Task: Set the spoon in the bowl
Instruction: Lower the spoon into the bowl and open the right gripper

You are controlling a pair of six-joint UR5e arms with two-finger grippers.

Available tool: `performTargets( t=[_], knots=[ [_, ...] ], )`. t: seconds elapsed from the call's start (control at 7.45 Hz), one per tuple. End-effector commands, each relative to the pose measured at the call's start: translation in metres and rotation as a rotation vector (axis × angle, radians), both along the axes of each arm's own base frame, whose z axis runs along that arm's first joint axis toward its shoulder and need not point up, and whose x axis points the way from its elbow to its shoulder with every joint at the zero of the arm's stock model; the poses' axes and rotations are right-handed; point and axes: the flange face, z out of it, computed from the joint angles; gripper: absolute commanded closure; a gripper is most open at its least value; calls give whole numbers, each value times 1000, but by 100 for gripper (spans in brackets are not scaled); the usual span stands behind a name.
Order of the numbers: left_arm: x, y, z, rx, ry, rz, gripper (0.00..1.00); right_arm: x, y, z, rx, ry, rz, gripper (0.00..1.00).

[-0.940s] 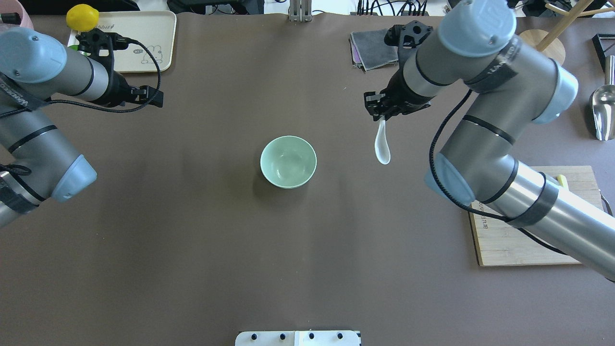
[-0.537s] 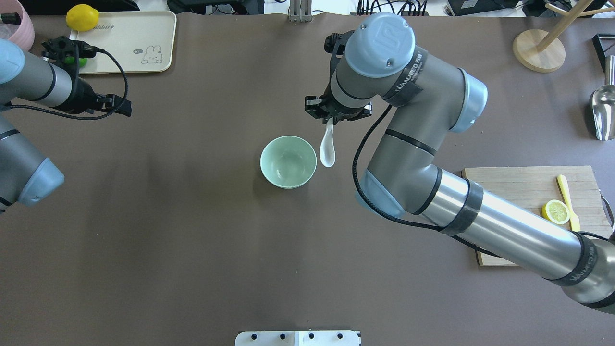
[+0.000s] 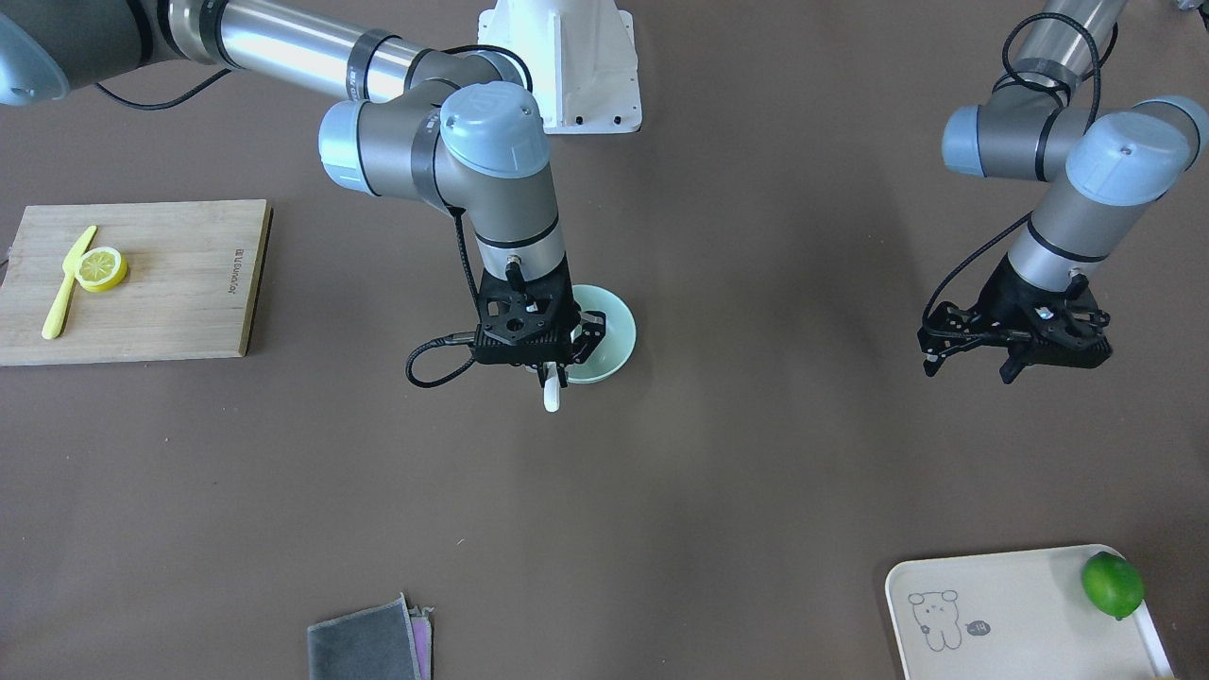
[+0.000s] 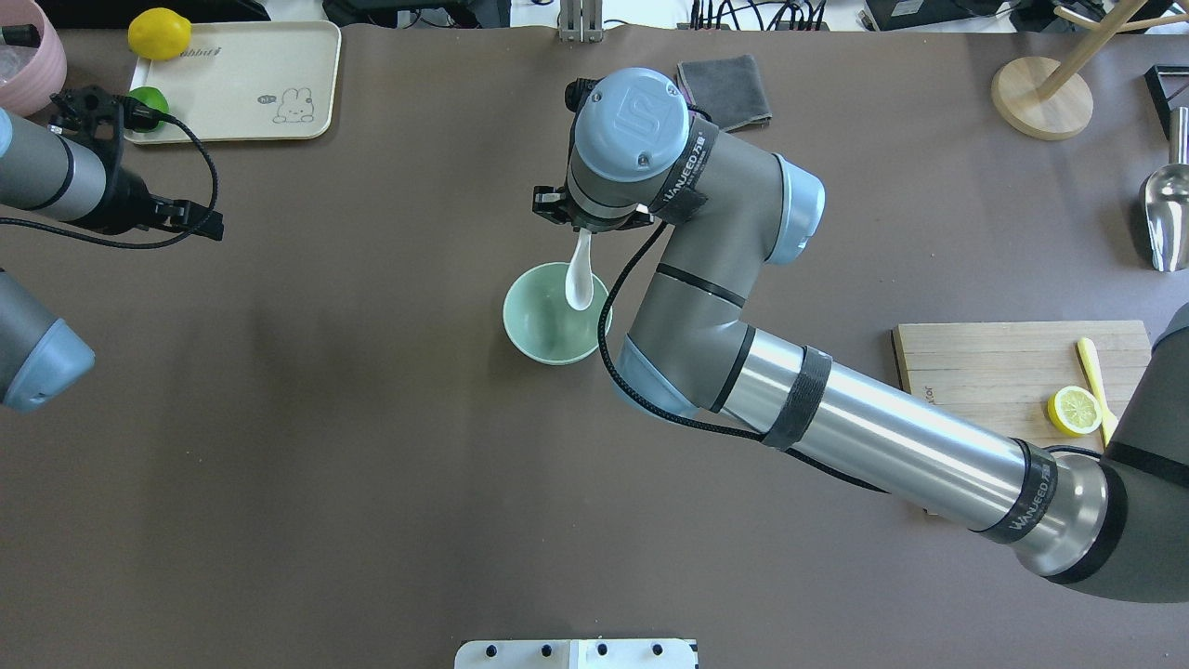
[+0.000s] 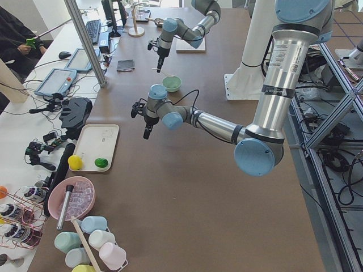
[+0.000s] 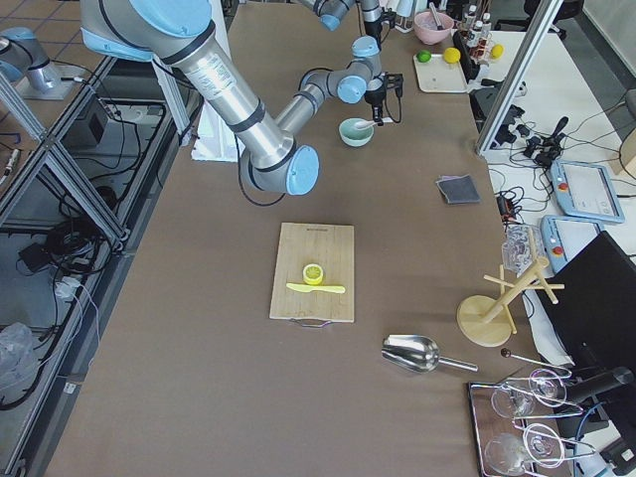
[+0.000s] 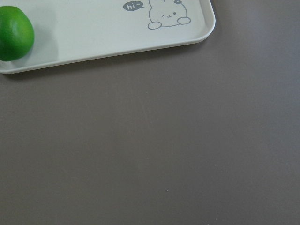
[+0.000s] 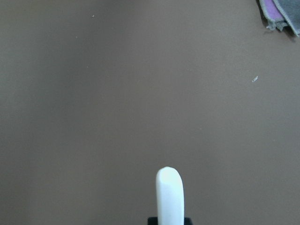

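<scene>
Right arm (image 4: 706, 307) swung left, spoon (image 4: 580, 283) scoop over bowl (image 4: 537, 327), jaws clamping handle

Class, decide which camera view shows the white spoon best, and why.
Overhead exterior: the spoon shows almost whole, scoop over the bowl, handle in the right gripper. Front-facing and right wrist views show only its handle end; side views show it tiny; left wrist, nothing.

The spoon (image 4: 580, 279) is shiny white. The bowl (image 4: 531, 327) is pale green, lighter inside. The tabletop (image 4: 372, 446) is plain dark brown. The tray (image 4: 232, 65) is cream with a grey bunny drawing. The lime (image 4: 149, 97) is green, the lemon (image 4: 159, 33) yellow. The cloth (image 4: 726, 85) is grey. The board (image 4: 985, 362) is light wood brown; the lemon slice (image 4: 1075, 410) and knife (image 4: 1093, 370) are yellow.
</scene>
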Motion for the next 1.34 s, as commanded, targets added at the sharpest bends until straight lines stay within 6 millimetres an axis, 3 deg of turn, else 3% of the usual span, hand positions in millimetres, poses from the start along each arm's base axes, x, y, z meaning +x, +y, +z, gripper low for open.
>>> performTargets(
  t=[0.0,0.67,1.07,1.21],
  knots=[
    [1,0,3,-1,-6,-1,2,-17,8,5,-4,2,-3,100],
    [4,0,7,-6,-11,2,2,-44,40,-5,5,-32,-4,100],
    [5,-1,4,-2,-8,2,2,-43,40,-7,16,-47,-4,100],
    [5,-2,2,2,-5,2,2,-42,40,-5,17,-47,-3,3]
  ],
)
